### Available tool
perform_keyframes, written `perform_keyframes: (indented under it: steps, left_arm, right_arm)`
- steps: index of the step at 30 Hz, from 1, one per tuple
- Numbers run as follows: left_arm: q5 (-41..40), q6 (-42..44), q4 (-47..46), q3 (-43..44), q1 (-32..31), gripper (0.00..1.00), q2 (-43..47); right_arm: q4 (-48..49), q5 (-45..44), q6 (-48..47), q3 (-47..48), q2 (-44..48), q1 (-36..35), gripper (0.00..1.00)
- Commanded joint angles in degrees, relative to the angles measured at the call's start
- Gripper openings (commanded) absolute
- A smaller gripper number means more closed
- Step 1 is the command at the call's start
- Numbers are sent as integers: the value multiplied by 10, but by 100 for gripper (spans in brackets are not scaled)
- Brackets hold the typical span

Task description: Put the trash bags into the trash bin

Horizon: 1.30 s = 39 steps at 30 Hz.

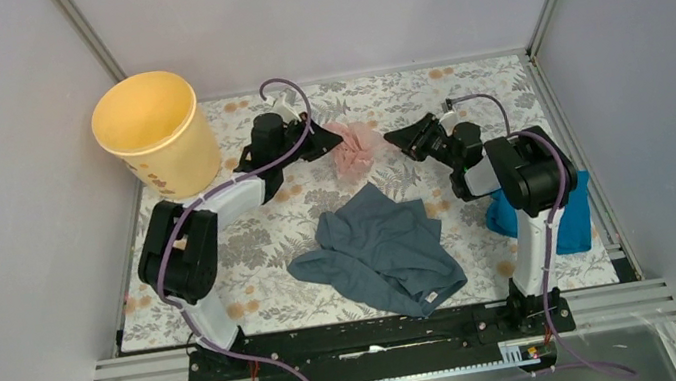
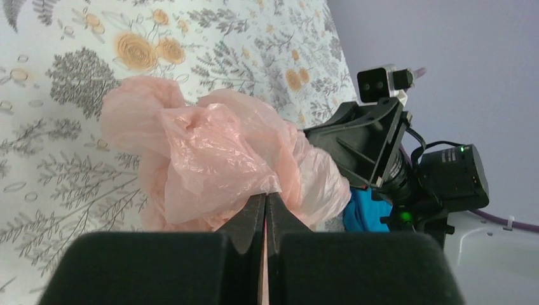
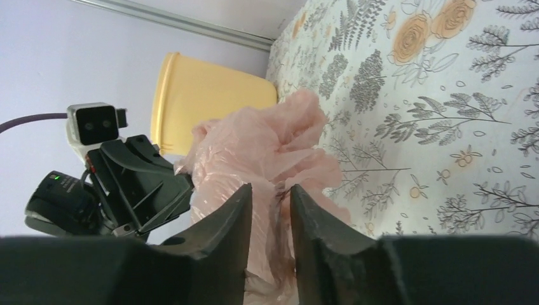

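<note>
The pale-pink trash bag [image 1: 356,147] is held up crumpled above the floral table at the back middle. My left gripper [image 1: 329,141] is at its left side, shut on a fold of the film; in the left wrist view the jaws [image 2: 266,196] are pressed together with pink film between them and the bag [image 2: 210,146] bunched in front. My right gripper [image 1: 399,138] is just right of the bag and open. In the right wrist view its jaws [image 3: 270,189] stand apart with the bag [image 3: 267,140] right before them. The yellow-orange trash bin [image 1: 158,126] stands upright at the back left and also shows in the right wrist view [image 3: 203,95].
A grey-blue garment [image 1: 383,249] lies spread in the middle front. A bright blue folded cloth [image 1: 569,206] lies by the right arm's base. Grey enclosure walls bound the table on the left, back and right.
</note>
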State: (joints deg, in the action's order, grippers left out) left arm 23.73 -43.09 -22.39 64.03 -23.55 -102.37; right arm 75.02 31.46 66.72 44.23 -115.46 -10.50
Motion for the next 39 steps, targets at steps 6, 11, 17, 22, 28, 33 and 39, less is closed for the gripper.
perform_keyframes:
  steps: [6, 11, 17, 22, 28, 33, 39]
  left_arm:
    - [-4, 37, 23, -50, 4, 0, 84]
    - [-23, 43, 45, -125, 35, 0, 173]
    - [8, 41, 80, -182, 85, 0, 264]
    - [17, 22, 109, -193, 94, 0, 301]
    - [20, 49, 190, -167, 110, 0, 360]
    - [-10, 119, 283, -119, 112, 0, 426]
    - [7, 143, 306, -41, 112, 0, 433]
  right_arm:
    - [30, 23, -7, 23, -18, 0, 0]
    - [-21, 38, -45, 29, -6, 31, 0]
    - [-72, 53, -92, 41, 13, 53, 0]
    - [-50, 72, -91, 38, 16, 52, 0]
    - [-116, 60, -167, 28, 61, 53, 0]
    - [-193, 27, -198, 51, 80, 52, 0]
    - [-223, 22, -214, 96, 72, 46, 0]
